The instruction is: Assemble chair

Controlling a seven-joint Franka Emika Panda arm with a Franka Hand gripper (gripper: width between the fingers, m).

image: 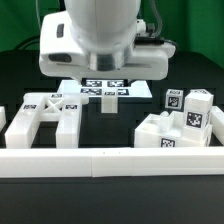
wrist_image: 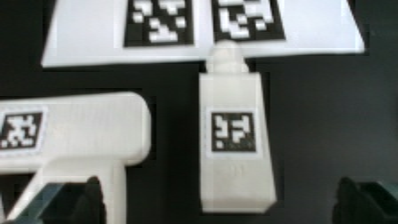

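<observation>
Plainly, the gripper [wrist_image: 210, 200] stands wide open and has hold of nothing. In the wrist view its 2 dark fingers [wrist_image: 54, 200] show far apart, and the near end of a chair post [wrist_image: 235, 135] lies between them, clear of both. The chair post lies flat on the black table [wrist_image: 169, 85] with 1 square tag facing up on its broad side. Its narrower tip reaches the edge of the marker board [wrist_image: 89, 45], which shows 2 tags in that view. Whether the tip only touches the board or lies a little over its edge cannot be told. Just beside the post, across a thin dark gap, lies a larger chair piece [wrist_image: 80, 125] with a rounded corner and 1 tag near its far end. A limb of that piece runs toward 1 of the fingers and on past it, out of the picture. In the exterior view the arm [image: 95, 35] hangs over the middle of the table and the post shows below it. On the exterior view's left a chair frame [image: 48, 115] lies flat with tags up. On the exterior view's right, well apart from it, sits a heap of chair blocks [image: 185, 122], several tags showing. A long low white border rail [image: 110, 160] runs across the front.
</observation>
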